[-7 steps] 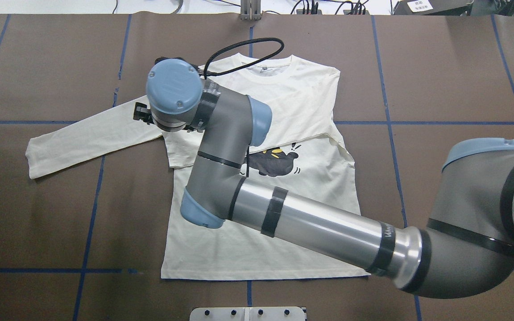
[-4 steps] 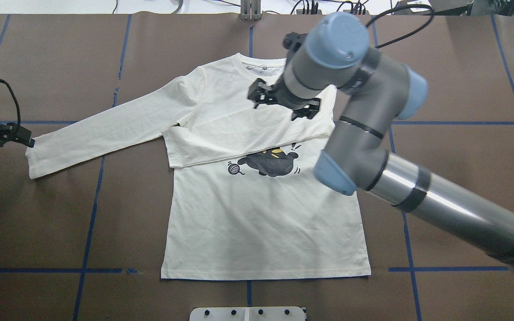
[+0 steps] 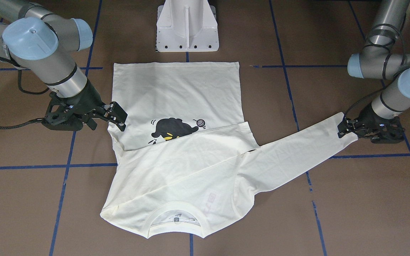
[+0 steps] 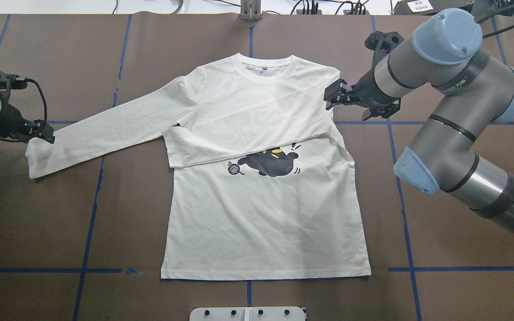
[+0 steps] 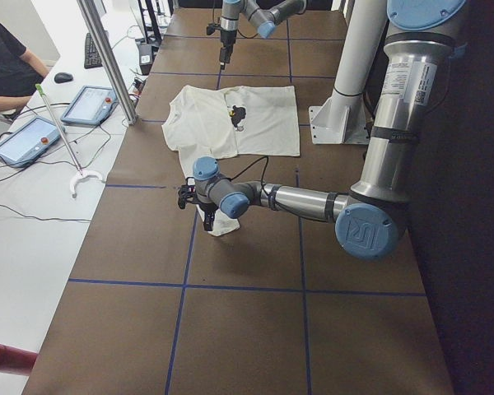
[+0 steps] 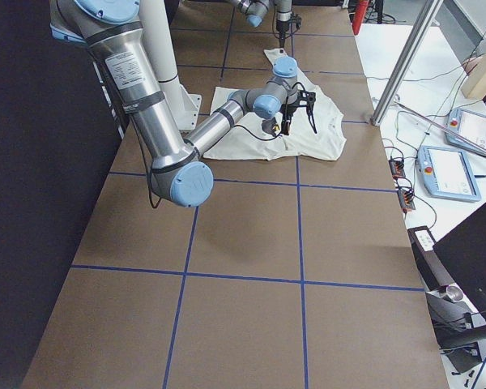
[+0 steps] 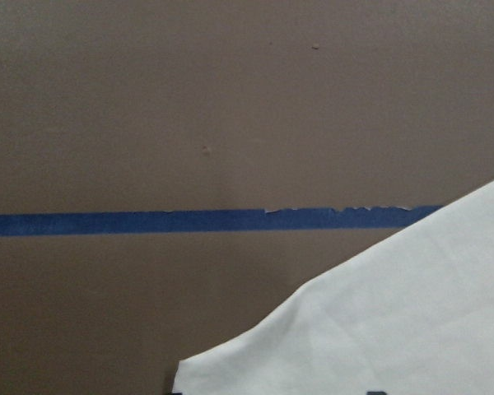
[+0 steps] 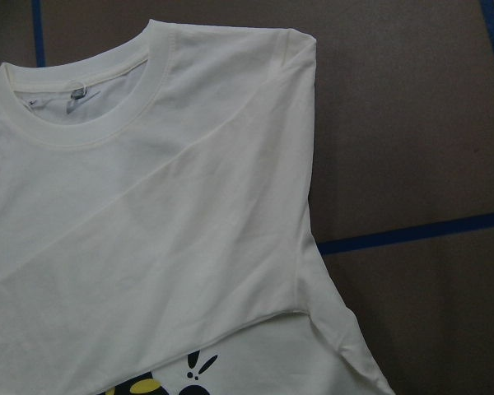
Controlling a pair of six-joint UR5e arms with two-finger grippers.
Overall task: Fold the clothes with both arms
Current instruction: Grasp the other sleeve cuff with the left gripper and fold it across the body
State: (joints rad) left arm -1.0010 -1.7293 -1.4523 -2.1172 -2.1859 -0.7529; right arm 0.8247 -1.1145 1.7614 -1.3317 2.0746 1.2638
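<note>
The cream shirt (image 4: pixel 261 214) lies flat, collar at the far side, cat print (image 4: pixel 275 162) showing. Its left sleeve (image 4: pixel 248 133) is folded across the chest. The other sleeve (image 4: pixel 105 129) stretches out to the left. My left gripper (image 4: pixel 45 133) sits low at that sleeve's cuff (image 3: pixel 347 122); in the left wrist view the cuff corner (image 7: pixel 379 329) lies between two widely spaced tips, so it reads as open. My right gripper (image 4: pixel 335 100) stands open just off the shirt's left shoulder edge (image 8: pixel 300 123), holding nothing; it also shows as right gripper (image 3: pixel 119 117).
Brown table cover with blue tape lines (image 4: pixel 89 223). The white pedestal base (image 3: pixel 186 25) stands at the hem side. A white side table with tablets (image 5: pixel 90 103), a metal post (image 5: pixel 107 58) and a seated person (image 5: pixel 8 66) lies beyond the collar side.
The right arm swung from the shirt's right shoulder across the chest to its left shoulder edge. The left gripper came in from the left to the cuff. The shirt has not moved.
</note>
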